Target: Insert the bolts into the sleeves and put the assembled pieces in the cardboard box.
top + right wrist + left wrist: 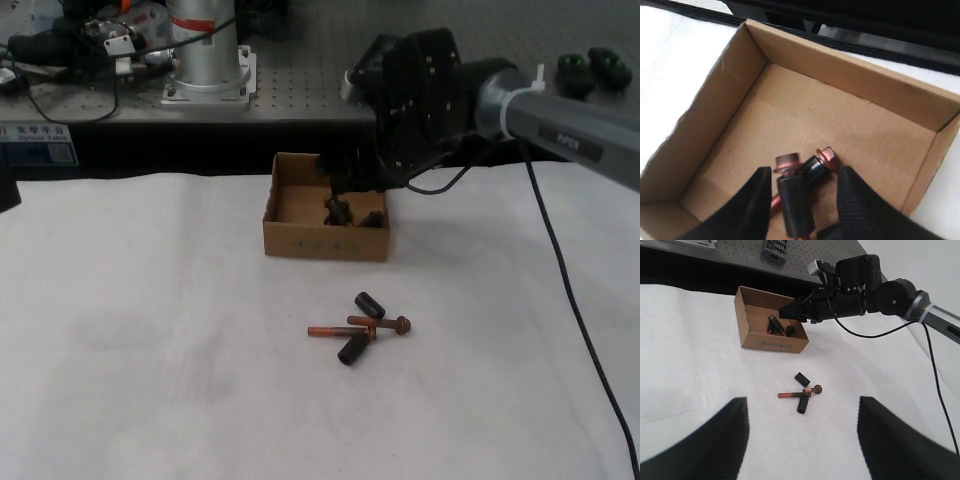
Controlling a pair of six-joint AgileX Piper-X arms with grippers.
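The right pincer (805, 172) is held spread inside the cardboard box (840, 80), slack about a sleeved bolt (794, 207) laid beside a second assembled piece (817, 167), apparently for release there. The left pincer (801, 412), parted, is held high and well back from the loose bolts (335, 331) and sleeves (352, 350) on the bench (150, 350).

The pincer (804, 172), fingers spread, hangs over two sleeved bolts (792, 200) in the cardboard box (850, 75).

High camera: behind the arms, facing forward and down over the bench, cardboard box (325, 243) far centre. Left wrist camera: well back on the near side, sharing that box (772, 344) and the bolts (330, 331) (790, 395) with the high one. Right wrist camera: close over the box (850, 75), looking down into it.
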